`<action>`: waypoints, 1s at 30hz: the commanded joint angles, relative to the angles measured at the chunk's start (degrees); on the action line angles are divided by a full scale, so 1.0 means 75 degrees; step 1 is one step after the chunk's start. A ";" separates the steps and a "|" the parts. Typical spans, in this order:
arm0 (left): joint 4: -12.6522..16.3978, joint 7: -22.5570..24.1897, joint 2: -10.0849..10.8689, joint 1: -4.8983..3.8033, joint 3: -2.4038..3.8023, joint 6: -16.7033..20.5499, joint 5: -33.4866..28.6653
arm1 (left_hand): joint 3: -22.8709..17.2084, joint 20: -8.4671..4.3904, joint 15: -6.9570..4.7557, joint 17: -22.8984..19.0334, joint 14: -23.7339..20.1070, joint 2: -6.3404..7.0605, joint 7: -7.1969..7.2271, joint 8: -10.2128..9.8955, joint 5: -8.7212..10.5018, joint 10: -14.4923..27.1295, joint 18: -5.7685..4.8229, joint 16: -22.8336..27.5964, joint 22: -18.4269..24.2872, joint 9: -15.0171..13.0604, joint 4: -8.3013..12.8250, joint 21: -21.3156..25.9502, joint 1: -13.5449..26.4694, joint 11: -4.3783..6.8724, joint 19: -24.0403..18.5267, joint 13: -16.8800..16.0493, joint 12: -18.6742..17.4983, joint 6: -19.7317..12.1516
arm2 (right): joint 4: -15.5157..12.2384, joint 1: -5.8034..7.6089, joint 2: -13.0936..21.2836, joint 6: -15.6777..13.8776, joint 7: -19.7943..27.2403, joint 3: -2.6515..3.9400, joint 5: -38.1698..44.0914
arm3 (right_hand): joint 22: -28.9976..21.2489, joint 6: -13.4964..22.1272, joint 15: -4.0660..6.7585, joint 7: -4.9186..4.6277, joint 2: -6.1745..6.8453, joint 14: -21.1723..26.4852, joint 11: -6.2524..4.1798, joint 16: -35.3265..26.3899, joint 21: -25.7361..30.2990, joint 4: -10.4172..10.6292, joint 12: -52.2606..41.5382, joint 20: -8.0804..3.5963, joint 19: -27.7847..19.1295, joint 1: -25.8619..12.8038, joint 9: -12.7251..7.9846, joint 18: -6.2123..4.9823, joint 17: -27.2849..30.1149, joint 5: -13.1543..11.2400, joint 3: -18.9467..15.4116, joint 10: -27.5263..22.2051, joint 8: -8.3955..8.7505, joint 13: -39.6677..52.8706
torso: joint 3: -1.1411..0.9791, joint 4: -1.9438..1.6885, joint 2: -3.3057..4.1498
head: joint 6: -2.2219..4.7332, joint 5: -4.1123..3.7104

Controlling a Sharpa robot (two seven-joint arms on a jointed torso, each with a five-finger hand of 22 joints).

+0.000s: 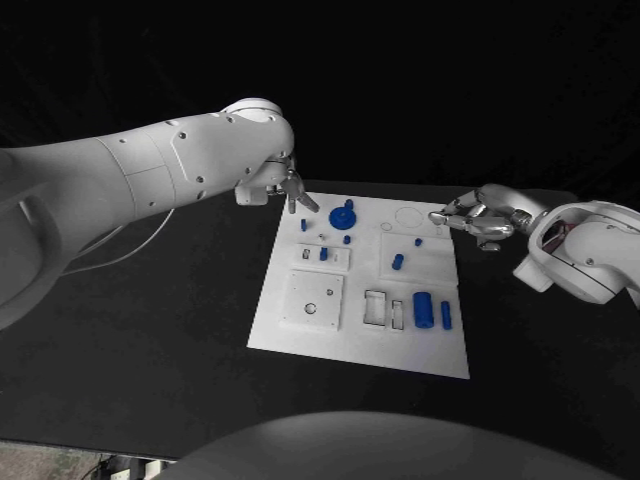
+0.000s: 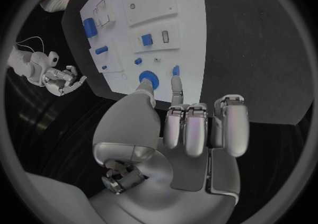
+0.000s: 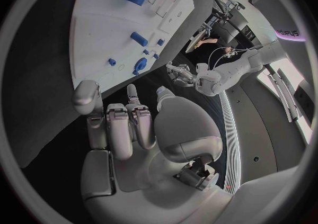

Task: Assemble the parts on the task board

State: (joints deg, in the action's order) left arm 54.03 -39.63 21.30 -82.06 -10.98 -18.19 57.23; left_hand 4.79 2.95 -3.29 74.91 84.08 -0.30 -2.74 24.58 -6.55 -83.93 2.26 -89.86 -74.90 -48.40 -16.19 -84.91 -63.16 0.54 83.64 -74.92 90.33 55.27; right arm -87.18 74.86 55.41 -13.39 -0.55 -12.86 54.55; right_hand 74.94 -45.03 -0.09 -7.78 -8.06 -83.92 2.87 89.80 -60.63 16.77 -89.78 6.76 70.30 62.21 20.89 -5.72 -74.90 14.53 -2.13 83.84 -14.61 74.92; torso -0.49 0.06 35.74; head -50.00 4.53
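Observation:
The white task board point(image 1: 349, 345) lies mid-table, with several blue parts on it. A round blue knob point(image 1: 343, 213) stands near its far edge, and a large blue cylinder point(image 1: 424, 308) lies beside the empty slots at the near right. My left hand point(image 1: 291, 193) hovers over the board's far left corner, holding nothing. In the left wrist view one finger and the thumb of this hand point(image 2: 185, 128) reach out just short of the knob point(image 2: 148, 80) and a small blue peg point(image 2: 175, 69). My right hand point(image 1: 469, 218) hangs at the far right corner, fingers loosely apart around nothing.
Black table surrounds the board point(image 2: 188, 33) on every side. A loose cable point(image 1: 118, 240) hangs from my left arm over the table's left part. Recessed white frames point(image 1: 384, 310) and a square plate point(image 1: 314, 298) occupy the board's near half.

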 commanded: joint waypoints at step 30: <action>-0.1724 0.0835 -0.0990 0.0572 0.0025 0.0056 0.0379 | -0.0216 0.0020 -0.0001 0.2013 0.0789 -0.0074 -0.0047 -0.0374 -0.0659 -0.0809 -0.0045 -0.0019 -0.1377 0.0163 0.0048 0.0091 -0.0437 0.0015 0.0170 -0.2011 -0.0044 -0.0020 | -0.0047 -0.0005 -0.0043 0.0107 0.0060 0.0001 -0.0012 | 0.0862 0.0000 -0.0036 0.0006 -0.0001 -0.0811 0.0034 0.0026 0.0030 -0.0001 -0.0030 0.0010 -0.0033 -0.0076 -0.0010 -0.0093 -0.2013 -0.0030 -0.0052 0.0822 0.0047 0.2010 | 0.0009 -0.0002 0.0004 | 0.0001 -0.0014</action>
State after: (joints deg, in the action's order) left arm 41.15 -34.70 14.10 -77.89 -10.83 -17.68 60.61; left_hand 3.53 2.95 -3.29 74.95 84.08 -0.76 -2.75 21.92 -11.31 -83.94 2.26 -89.86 -74.94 -47.23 -15.88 -84.41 -65.88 0.53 83.63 -74.92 90.33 55.26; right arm -87.41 74.86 55.13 -13.30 -0.46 -12.85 54.41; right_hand 74.92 -45.03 -0.09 -7.78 -8.06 -83.92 2.87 89.80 -60.64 16.76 -89.78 6.76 70.30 62.21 20.89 -5.72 -74.94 14.53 -2.13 83.84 -14.61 74.91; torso -0.42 0.05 35.78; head -50.00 4.53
